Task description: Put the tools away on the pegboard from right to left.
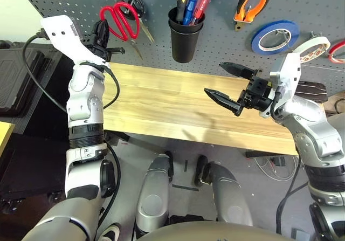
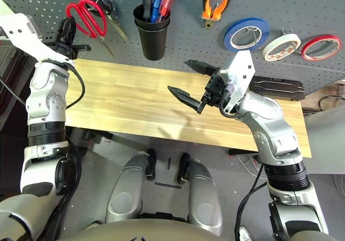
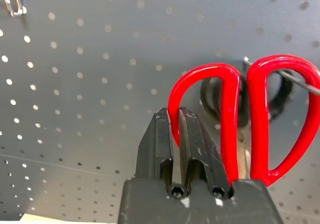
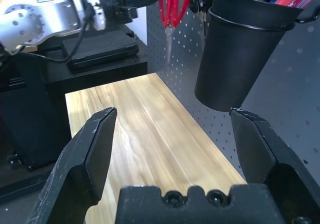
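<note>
A dark grey pegboard (image 1: 302,4) is standing behind a light wooden table (image 1: 161,101), carrying the tools on its hooks and in its cup. The robot's left gripper (image 3: 182,134) is reaching up to the board's left end, its two black fingers (image 3: 197,144) pinched together on one loop of the red-handled scissors (image 1: 121,20), which are lying against the panel with the other loop hooked over a wire peg and the blades pointing down and to the right, just beside a pair of black-handled scissors (image 1: 137,6). The right gripper (image 1: 229,84) is hovering over the table's right half with its fingers spread wide apart and nothing between them. A black cup (image 1: 185,36) is hanging at mid-board, holding the slim screwdriver with its black-and-yellow handle (image 1: 202,1) among other drivers. To its right the orange-and-black-handled pliers (image 1: 252,5) are hanging handles up, then a blue tape roll (image 1: 275,37), the cream-white tape roll (image 2: 281,45) and a red tape roll (image 2: 321,46), all on the board
</note>
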Controlling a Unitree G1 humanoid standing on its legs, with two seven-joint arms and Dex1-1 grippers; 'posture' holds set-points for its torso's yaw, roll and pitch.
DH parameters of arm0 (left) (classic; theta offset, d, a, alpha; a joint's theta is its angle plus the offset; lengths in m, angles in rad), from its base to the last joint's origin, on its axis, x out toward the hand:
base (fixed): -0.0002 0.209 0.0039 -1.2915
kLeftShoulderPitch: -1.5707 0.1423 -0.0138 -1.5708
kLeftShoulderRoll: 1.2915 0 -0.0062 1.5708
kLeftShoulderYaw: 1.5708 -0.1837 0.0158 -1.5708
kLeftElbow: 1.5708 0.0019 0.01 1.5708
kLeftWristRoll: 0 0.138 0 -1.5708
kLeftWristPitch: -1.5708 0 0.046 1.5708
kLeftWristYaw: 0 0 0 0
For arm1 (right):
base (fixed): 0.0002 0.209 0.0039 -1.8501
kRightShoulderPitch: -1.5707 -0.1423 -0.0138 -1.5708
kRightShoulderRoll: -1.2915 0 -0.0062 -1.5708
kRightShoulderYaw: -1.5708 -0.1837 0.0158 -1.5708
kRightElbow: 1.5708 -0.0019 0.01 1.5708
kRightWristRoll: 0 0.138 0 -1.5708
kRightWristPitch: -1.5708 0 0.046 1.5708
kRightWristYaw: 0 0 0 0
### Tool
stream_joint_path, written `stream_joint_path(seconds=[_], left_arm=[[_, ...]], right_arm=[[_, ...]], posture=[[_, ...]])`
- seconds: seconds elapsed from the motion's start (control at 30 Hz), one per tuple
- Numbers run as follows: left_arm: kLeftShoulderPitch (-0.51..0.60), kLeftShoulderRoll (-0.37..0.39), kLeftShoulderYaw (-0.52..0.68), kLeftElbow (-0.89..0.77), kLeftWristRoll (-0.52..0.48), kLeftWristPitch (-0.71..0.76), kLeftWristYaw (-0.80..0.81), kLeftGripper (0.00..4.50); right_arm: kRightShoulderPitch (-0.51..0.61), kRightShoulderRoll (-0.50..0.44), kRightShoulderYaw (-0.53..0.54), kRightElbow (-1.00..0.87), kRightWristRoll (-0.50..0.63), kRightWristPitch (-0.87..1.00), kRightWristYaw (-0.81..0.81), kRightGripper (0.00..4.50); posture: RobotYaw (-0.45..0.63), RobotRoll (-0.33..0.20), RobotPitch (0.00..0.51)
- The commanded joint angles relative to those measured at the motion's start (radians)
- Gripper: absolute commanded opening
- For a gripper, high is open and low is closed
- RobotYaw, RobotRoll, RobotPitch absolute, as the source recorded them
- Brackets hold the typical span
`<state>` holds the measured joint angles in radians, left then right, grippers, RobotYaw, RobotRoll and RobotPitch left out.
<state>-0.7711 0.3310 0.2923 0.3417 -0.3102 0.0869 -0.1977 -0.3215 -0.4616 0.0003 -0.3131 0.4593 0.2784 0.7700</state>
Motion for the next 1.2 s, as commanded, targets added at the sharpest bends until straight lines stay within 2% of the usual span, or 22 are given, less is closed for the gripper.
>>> stream_joint_path(seconds=[0.03,0.23,0.33,0.43,0.63,0.9,1.03,1.2], left_arm=[[-0.029,0.005,-0.018,0.106,0.044,-0.055,0.001,0.03],[-0.073,0.008,-0.021,0.231,0.067,-0.117,-0.002,0.03],[-0.068,0.006,-0.010,0.230,0.055,-0.110,0.002,0.93],[-0.031,0.004,-0.005,0.184,0.038,-0.105,-0.014,2.08],[0.135,0.008,0.021,-0.039,-0.036,-0.016,-0.052,4.47],[0.417,0.016,0.062,-0.353,-0.120,0.110,-0.070,4.49],[0.496,0.015,0.081,-0.376,-0.101,0.087,-0.062,4.49],[0.525,0.009,0.086,-0.338,-0.088,0.053,-0.071,4.49]], right_arm=[[0.010,0.002,0.013,-0.019,-0.007,-0.011,0.001,4.50],[0.016,0.006,0.018,-0.025,-0.012,-0.014,-0.005,4.50],[0.019,0.008,0.019,-0.028,-0.014,-0.014,-0.008,4.50],[0.023,0.011,0.021,-0.026,-0.019,-0.018,-0.014,4.50],[0.023,0.035,0.011,0.001,-0.038,-0.045,-0.048,4.50],[0.071,0.099,-0.053,0.067,-0.101,-0.118,-0.188,4.50],[0.095,0.135,-0.108,0.147,-0.171,-0.190,-0.306,4.50],[0.101,0.194,-0.187,0.250,-0.241,-0.281,-0.481,4.50]], posture=[[0.12,0.000,0.233],[0.11,0.000,0.234],[0.11,0.000,0.235],[0.11,0.000,0.237],[0.12,0.000,0.242],[0.13,0.000,0.226],[0.12,0.000,0.207],[0.10,0.000,0.183]])
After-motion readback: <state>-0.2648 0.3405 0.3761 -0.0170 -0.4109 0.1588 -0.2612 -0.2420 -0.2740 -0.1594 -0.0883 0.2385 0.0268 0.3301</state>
